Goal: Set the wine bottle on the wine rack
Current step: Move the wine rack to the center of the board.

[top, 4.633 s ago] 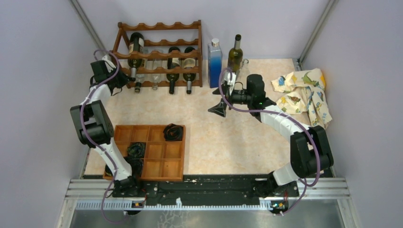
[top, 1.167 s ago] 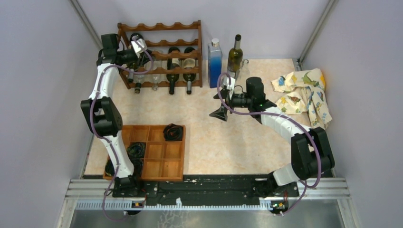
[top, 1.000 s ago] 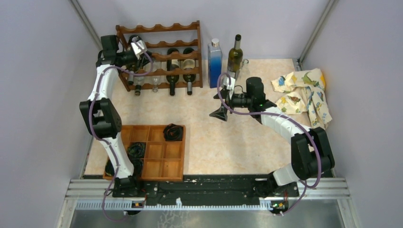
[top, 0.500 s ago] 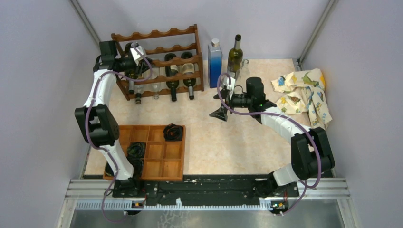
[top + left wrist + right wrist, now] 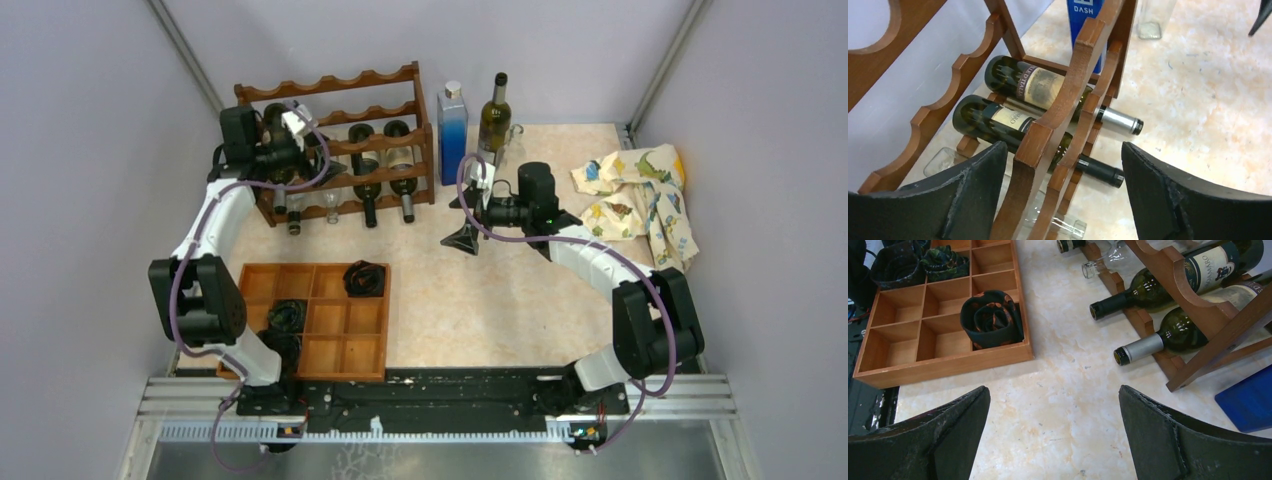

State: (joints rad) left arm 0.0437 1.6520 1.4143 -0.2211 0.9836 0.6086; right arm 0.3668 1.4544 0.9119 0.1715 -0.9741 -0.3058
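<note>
The dark reddish-brown wine rack stands skewed at the back left with two dark wine bottles lying in its right bays. My left gripper is open at the rack's left part. In the left wrist view its jaws straddle a scalloped rail without gripping it, with the two dark bottles beyond. Another wine bottle stands upright on the table at the back. My right gripper hangs open over bare table, holding nothing.
A blue bottle stands right of the rack, and a small clear bottle behind my right wrist. Clear bottles lie under the rack's left side. A wooden compartment tray with rolled ties is front left. A patterned cloth lies right.
My left gripper has gone from nearly shut to open. The rack has slid forward and turned, its left end nearer the front. The right arm has not moved.
</note>
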